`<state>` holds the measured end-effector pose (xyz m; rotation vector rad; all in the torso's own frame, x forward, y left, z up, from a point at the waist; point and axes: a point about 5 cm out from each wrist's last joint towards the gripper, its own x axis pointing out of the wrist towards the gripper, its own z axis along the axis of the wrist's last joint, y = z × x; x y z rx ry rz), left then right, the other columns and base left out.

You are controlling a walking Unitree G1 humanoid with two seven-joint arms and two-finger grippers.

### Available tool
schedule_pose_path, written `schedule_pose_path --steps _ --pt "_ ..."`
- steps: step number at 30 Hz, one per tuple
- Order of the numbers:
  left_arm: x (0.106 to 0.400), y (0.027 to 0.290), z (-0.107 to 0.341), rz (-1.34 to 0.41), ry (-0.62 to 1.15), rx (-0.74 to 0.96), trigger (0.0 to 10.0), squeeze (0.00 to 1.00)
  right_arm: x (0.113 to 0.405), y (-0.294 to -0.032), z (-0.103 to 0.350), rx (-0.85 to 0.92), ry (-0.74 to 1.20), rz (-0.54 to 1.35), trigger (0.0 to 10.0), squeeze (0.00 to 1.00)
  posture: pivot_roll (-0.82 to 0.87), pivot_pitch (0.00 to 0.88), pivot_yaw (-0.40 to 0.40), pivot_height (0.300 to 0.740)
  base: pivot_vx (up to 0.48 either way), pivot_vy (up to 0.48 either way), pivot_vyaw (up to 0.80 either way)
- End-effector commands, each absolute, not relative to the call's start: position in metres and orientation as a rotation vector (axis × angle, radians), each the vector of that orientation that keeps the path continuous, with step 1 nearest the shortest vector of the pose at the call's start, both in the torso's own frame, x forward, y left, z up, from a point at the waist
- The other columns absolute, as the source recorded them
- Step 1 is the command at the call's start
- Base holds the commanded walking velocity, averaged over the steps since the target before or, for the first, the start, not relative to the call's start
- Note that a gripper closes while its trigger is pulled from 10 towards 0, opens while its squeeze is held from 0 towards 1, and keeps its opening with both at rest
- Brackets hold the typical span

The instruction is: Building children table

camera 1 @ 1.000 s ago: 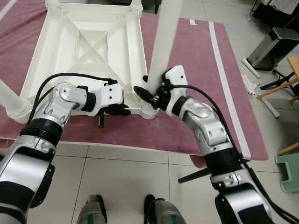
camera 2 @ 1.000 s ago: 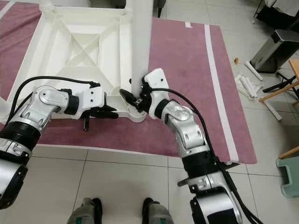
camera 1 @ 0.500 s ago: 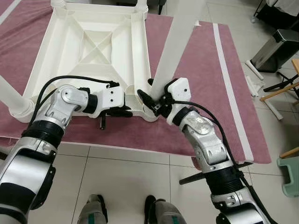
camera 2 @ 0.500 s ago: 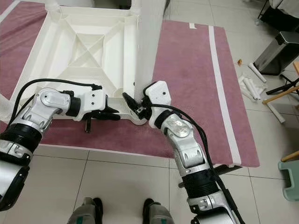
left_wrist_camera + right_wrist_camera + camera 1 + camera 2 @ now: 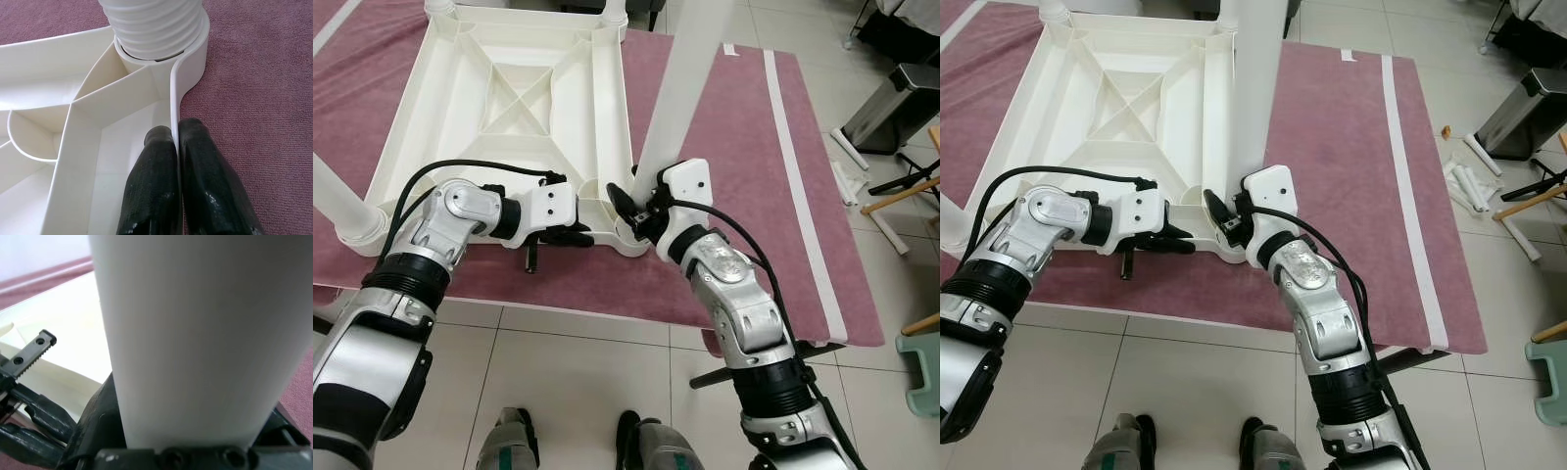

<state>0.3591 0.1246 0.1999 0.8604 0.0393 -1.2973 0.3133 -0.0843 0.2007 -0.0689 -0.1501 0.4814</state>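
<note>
A white plastic table top (image 5: 509, 88) lies upside down on a maroon rug (image 5: 734, 127). A long white table leg (image 5: 680, 88) stands in its near right corner socket (image 5: 156, 54), leaning a little to the right. My right gripper (image 5: 628, 206) is shut on the leg's base, and the leg (image 5: 195, 333) sits close against that wrist camera. My left gripper (image 5: 175, 133) is shut on the thin near rim of the table top, just left of that socket. Another leg (image 5: 337, 201) stands in the near left corner.
A short dark bar sticks out from my left gripper. On the tiled floor to the right are a grey bin (image 5: 891, 98), white tubes (image 5: 847, 176), a wooden frame (image 5: 901, 186) and a green stool (image 5: 920, 362). My feet (image 5: 509, 446) stand on tiles before the rug.
The view has shifted slightly. My right forearm has swung round the leg's base and the leg's top leans more to the right. The left gripper keeps its hold on the rim.
</note>
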Motion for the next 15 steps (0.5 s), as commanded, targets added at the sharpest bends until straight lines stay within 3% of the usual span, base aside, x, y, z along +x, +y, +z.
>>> schedule_pose_path --steps 1,15 --pt "0.368 0.145 0.204 -1.074 0.01 0.841 0.0 0.0 0.31 -0.105 0.145 -0.025 0.064 0.41 10.0 0.0 0.06 0.211 -0.019 0.74 0.0 0.0 0.0" --pt "0.368 0.147 0.204 -1.073 0.015 0.839 0.0 0.0 0.304 -0.108 0.126 -0.069 0.16 0.209 10.0 0.0 0.06 0.21 -0.018 0.74 0.0 0.0 0.0"
